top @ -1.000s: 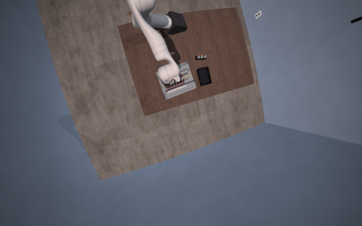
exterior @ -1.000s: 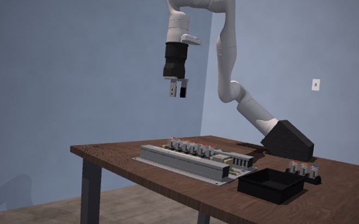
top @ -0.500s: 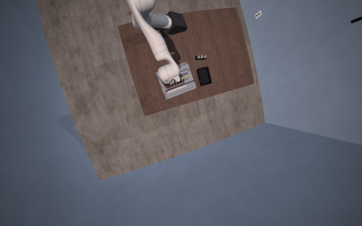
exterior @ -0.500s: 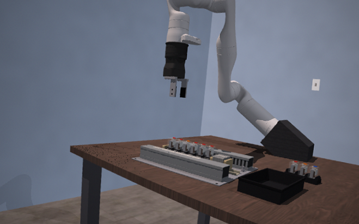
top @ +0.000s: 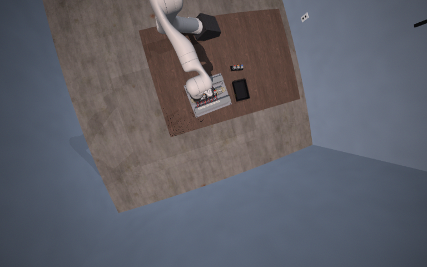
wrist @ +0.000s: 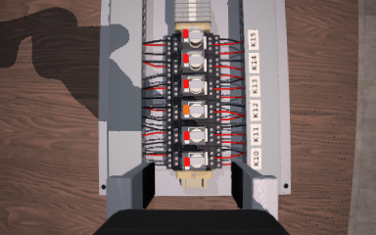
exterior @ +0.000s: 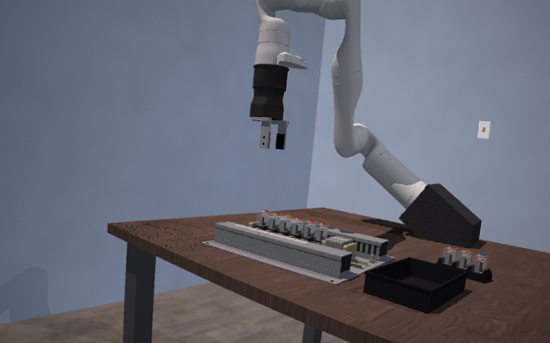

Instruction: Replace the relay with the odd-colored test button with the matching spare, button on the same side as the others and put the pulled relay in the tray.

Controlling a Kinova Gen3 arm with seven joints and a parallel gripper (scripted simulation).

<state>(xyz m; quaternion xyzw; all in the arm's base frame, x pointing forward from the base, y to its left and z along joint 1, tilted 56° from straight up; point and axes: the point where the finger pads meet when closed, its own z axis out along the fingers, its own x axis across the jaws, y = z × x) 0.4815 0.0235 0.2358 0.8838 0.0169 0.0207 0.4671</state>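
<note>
Odd orange-button relay (exterior: 284, 224) (wrist: 196, 110) seen at K12, pincer (exterior: 272, 148) (wrist: 193, 178) released above the panel (top: 201, 112) (exterior: 270, 264) (wrist: 280, 147)

The pincer is pointed downward, its two fingers spread wide, and nothing is gripped between them. It is held well above the panel by the arm (top: 185, 47) (exterior: 347, 73), and no relay is touched by it. In the wrist view, the K10 end of the row is framed nearest the fingers.

Six relays are set upright in one line of sockets, marked by labels (wrist: 255, 112) from K10 to K15. Five are topped with red buttons; the orange one is carried by the relay at K12, between those at K11 and K13. In the wrist view, all six buttons are placed on the left side of their relays. Red and black wires (wrist: 229, 115) are run along both sides of the row.

The red-button spare (top: 234, 67) (exterior: 450, 255), which is matched to the five by its color, is stood upright in a small black holder (top: 236, 69) (exterior: 480, 276). The orange-button spare (top: 238, 67) (exterior: 464, 260) is placed between it and the blue-button spare (top: 241, 67) (exterior: 481, 264).

The black tray (top: 241, 90) (exterior: 396, 293) is set on the bench (top: 267, 56) (exterior: 506, 327) (wrist: 49, 171) beside the panel, near the holder; no relay can be seen in it.
</note>
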